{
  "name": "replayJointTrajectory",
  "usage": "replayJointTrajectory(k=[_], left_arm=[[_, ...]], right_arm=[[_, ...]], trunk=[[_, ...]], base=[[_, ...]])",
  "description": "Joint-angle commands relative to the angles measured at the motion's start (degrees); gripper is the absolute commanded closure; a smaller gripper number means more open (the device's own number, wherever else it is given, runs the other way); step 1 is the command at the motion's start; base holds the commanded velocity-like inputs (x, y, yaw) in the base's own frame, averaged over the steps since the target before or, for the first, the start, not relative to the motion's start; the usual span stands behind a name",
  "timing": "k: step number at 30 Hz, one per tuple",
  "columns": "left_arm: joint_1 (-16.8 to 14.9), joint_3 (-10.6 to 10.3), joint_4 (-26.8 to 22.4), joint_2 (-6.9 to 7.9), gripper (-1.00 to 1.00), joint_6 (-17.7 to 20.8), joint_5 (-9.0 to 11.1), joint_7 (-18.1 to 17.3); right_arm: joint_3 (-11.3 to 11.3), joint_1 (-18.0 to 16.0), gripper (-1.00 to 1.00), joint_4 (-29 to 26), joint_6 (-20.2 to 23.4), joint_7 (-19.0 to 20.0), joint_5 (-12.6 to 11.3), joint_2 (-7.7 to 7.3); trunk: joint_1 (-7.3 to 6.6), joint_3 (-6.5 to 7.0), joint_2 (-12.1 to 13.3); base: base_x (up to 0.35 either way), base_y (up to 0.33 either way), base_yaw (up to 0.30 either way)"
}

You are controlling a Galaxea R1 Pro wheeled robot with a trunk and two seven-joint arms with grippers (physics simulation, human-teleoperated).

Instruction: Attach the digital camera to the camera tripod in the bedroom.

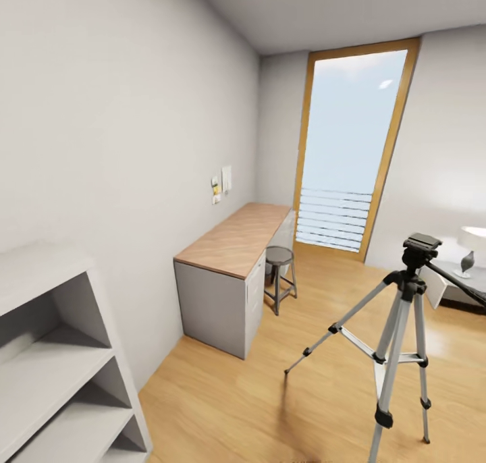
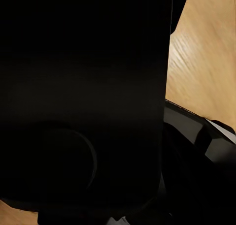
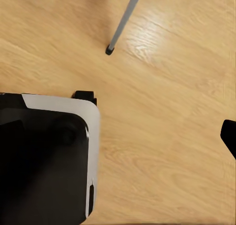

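Observation:
The camera tripod (image 1: 403, 314) stands on the light wood floor at the right of the head view, its silver legs spread and its black head (image 1: 420, 247) bare, with the pan handle slanting right. One tripod leg (image 3: 123, 23) and its black foot show in the right wrist view. A black boxy body with a round bulge, the digital camera (image 2: 83, 112), sits right up against the left wrist lens. My left gripper is shut on it and its fingers are hidden. Of the right gripper, one black fingertip (image 3: 229, 136) shows far out at the edge, with nothing held.
A wood-topped grey desk (image 1: 236, 237) runs along the left wall, with a round grey stool (image 1: 279, 255) beside it. A grey shelf unit (image 1: 54, 355) stands close at the lower left. Behind the tripod are a tall wood-framed window (image 1: 347, 152), a lamp (image 1: 470, 243) and a low grey piece of furniture (image 3: 49, 151).

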Motion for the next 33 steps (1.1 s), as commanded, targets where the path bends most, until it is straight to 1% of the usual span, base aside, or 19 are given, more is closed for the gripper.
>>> replayJointTrajectory(k=[1, 17, 22, 33], left_arm=[[0.0, -0.4, 0.0, 0.02, 1.00, 0.2, 0.5, -0.3], [0.0, -0.4, 0.0, 0.02, 1.00, 0.2, 0.5, -0.3], [0.0, -0.4, 0.0, 0.06, 1.00, 0.2, 1.1, -0.2], [0.0, -0.4, -0.1, 0.08, 1.00, 0.2, 1.1, -0.2]], right_arm=[[-0.5, -0.1, -1.00, 0.2, -0.3, 0.1, 0.5, -0.04], [-0.5, -0.1, -1.00, 0.2, -0.3, 0.0, 0.4, -0.04], [-0.5, -0.1, -1.00, 0.2, -0.3, 0.0, 0.4, -0.04], [-0.5, -0.1, -1.00, 0.2, -0.2, 0.1, 0.4, -0.04]], trunk=[[0.02, -0.02, 0.0], [0.02, -0.02, 0.0], [0.02, -0.02, 0.0], [0.02, -0.02, 0.0]], base=[[0.015, 0.107, -0.289], [0.002, 0.019, -0.292], [0.000, 0.000, -0.292], [0.000, 0.000, -0.292]])
